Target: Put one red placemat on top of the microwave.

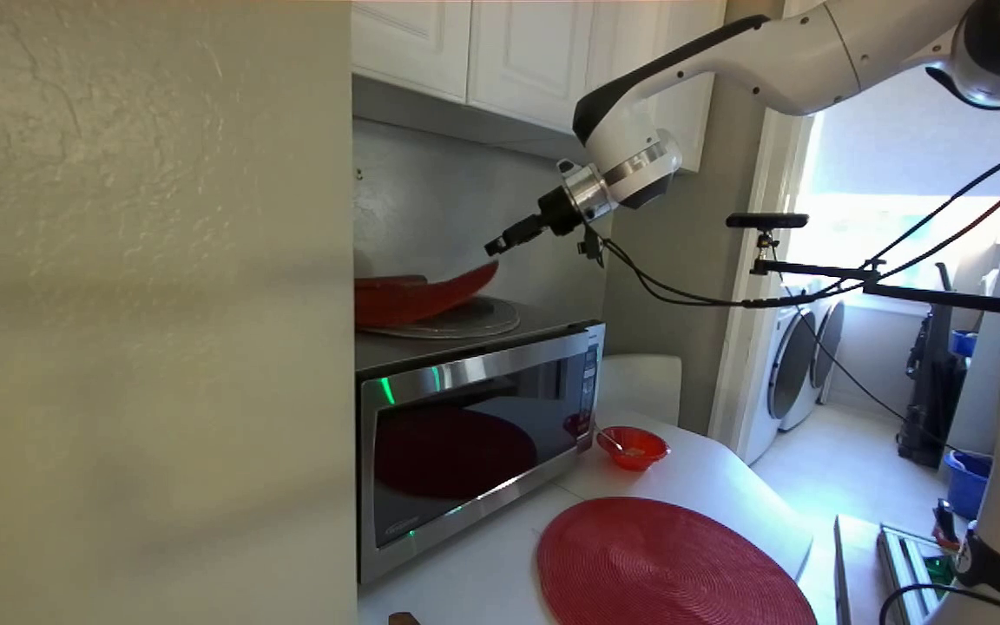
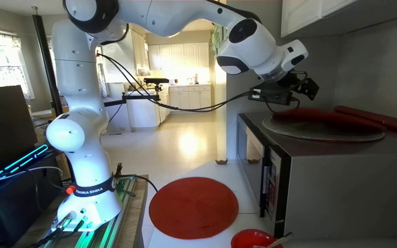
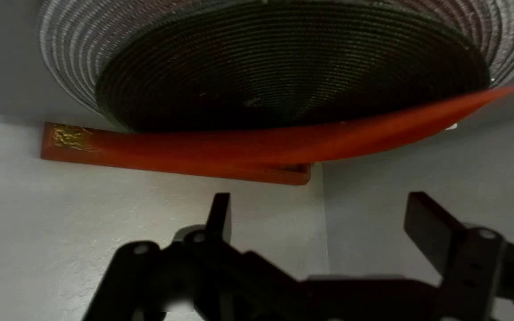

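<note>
A red placemat (image 1: 439,298) lies bent on top of the microwave (image 1: 481,371), one edge raised. It shows in both exterior views (image 2: 322,117) and edge-on in the wrist view (image 3: 350,139). Another red placemat (image 1: 665,564) lies flat on the white table before the microwave, also in an exterior view (image 2: 193,208). The microwave's side (image 2: 350,193) faces an exterior view; its green display cannot be made out. My gripper (image 3: 320,209) is open, with nothing between its fingers. In both exterior views it hangs just above the raised mat (image 1: 493,249) (image 2: 311,90).
Under the bent mat lie a dark round mat (image 3: 261,67) and a wider grey mat (image 3: 69,67). A long red tray (image 3: 172,166) lies along the wall. Cabinets (image 1: 526,65) hang above. A small red bowl (image 1: 632,448) with a spoon stands beside the microwave.
</note>
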You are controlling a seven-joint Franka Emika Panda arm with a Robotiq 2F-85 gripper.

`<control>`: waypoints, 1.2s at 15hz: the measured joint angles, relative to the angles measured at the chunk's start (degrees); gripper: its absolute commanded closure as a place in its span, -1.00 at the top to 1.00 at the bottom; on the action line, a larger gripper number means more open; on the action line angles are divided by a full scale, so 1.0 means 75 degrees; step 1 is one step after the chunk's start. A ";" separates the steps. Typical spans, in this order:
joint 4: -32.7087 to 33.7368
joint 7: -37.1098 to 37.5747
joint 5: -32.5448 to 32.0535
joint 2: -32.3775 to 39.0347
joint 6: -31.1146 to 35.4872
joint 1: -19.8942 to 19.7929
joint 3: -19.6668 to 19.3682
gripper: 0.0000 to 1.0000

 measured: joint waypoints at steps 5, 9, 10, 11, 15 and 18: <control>-0.0431 -0.0006 -0.0854 -0.0540 0.0002 -0.0157 -0.0320 1.00; -0.1030 0.0139 -0.1793 -0.1190 0.0006 -0.0322 -0.0526 1.00; -0.1213 0.0270 -0.2090 -0.1357 0.0006 -0.0379 -0.0554 1.00; -0.1405 0.0438 -0.2426 -0.1535 0.0006 -0.0448 -0.0564 1.00; -0.2321 0.1723 -0.4335 -0.2505 -0.0013 -0.0789 -0.0499 1.00; -0.3087 0.3473 -0.5874 -0.3408 -0.0329 -0.1483 0.0013 1.00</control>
